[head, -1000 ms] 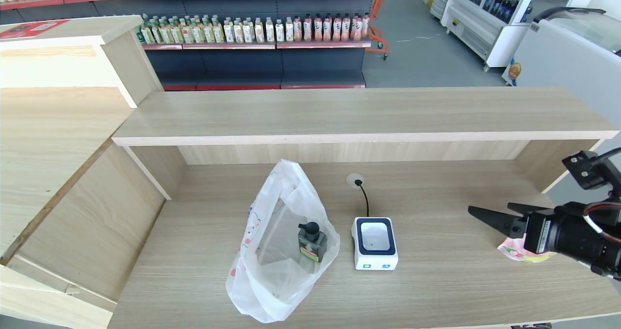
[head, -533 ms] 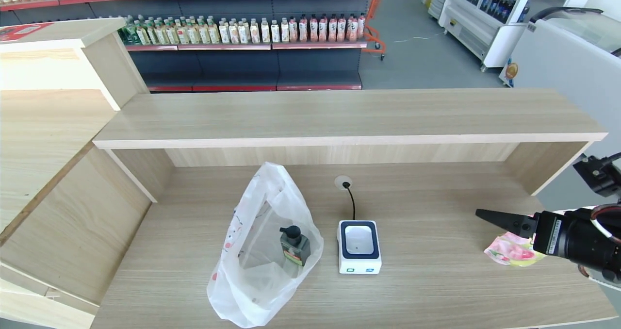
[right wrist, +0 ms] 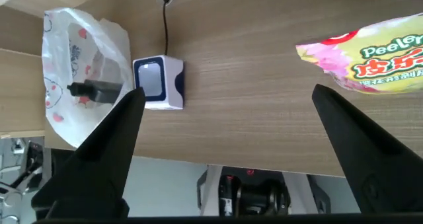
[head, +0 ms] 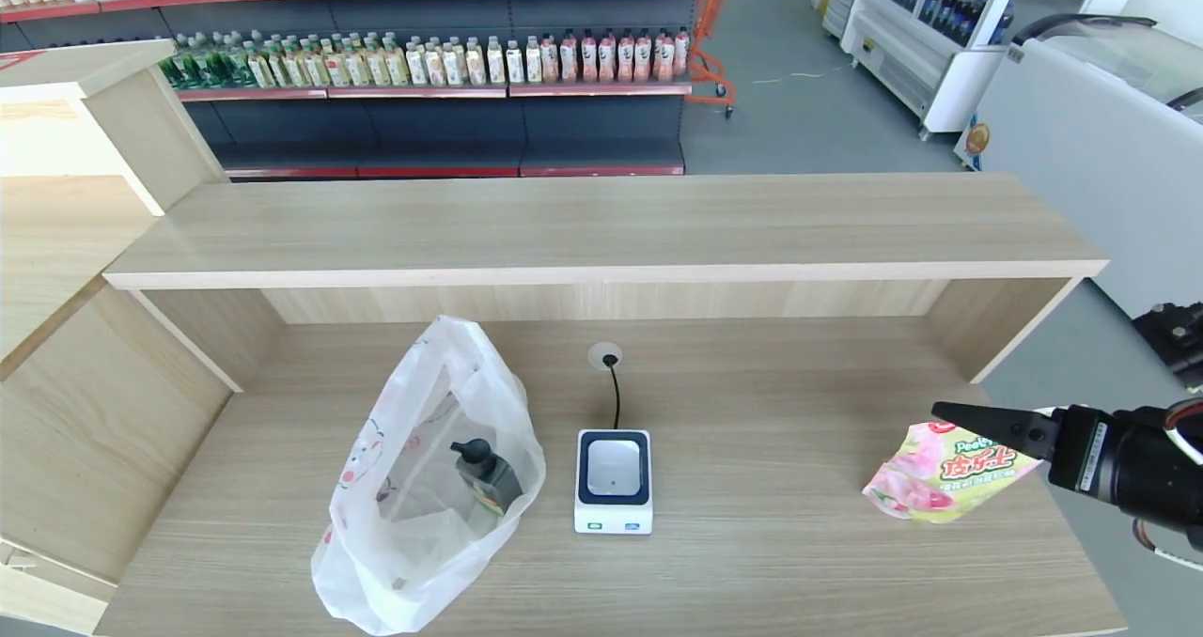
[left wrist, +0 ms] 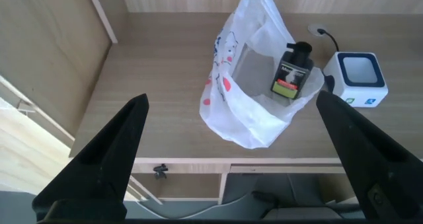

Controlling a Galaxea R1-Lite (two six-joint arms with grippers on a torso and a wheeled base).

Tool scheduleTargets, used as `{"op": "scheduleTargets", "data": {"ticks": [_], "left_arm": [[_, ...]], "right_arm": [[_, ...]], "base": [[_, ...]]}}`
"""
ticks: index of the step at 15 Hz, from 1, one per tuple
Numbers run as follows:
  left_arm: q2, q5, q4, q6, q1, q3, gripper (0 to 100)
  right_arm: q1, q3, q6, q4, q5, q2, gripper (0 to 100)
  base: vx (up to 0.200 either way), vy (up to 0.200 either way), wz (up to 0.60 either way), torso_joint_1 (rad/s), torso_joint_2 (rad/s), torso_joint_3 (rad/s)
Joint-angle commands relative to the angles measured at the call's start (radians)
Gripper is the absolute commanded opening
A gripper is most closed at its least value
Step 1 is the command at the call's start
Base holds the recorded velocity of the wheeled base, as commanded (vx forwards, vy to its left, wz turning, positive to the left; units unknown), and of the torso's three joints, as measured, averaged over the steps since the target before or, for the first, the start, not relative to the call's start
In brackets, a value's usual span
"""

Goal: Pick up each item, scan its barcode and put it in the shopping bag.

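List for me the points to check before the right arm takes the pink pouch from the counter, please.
1. Right tool open and empty: ok, its fingers are spread wide.
2. Pouch between those fingers: not ok; in the right wrist view it lies off to one side, beyond one finger.
3. Barcode side of the pouch known: cannot tell; only the printed front shows.
4. Scanner window free: ok, nothing lies on it.
5. Shopping bag mouth open: ok; it stands beside the scanner with a pump bottle inside.
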Motion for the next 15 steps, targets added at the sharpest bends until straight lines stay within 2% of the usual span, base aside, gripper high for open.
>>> {"op": "scheduleTargets", "data": {"ticks": [1, 3, 4, 9, 12, 15], "left_arm": [[0.000, 0.000, -0.001, -0.001, 0.000, 0.000, 100], [0.000, -0.001, -0.001, -0.001, 0.000, 0.000, 100], [0.000, -0.001, -0.001, -0.002, 0.000, 0.000, 100], [0.000, -0.001, -0.001, -0.001, 0.000, 0.000, 100], [0.000, -0.001, -0.001, -0.001, 0.000, 0.000, 100], [0.000, -0.001, -0.001, -0.001, 0.000, 0.000, 100]], "right_arm": [[0.000, -0.004, 0.030, 0.012, 0.000, -0.005, 100], [-0.001, -0.038, 0.074, 0.055, -0.002, -0.005, 100], [-0.001, -0.052, 0.091, 0.073, -0.003, -0.005, 100], [0.016, -0.241, 0.300, 0.395, -0.157, 0.024, 100], [0.016, -0.293, 0.372, 0.423, -0.258, 0.084, 100], [0.016, -0.319, 0.438, 0.427, -0.264, 0.155, 100]], "base": [[0.000, -0.200, 0.00, 0.002, 0.00, 0.002], [0.000, -0.200, 0.00, 0.007, 0.00, 0.000], [0.000, 0.000, 0.00, 0.000, 0.00, 0.000], [0.000, 0.000, 0.00, 0.000, 0.00, 0.000], [0.000, 0.000, 0.00, 0.000, 0.00, 0.000], [0.000, 0.000, 0.00, 0.000, 0.00, 0.000]]}}
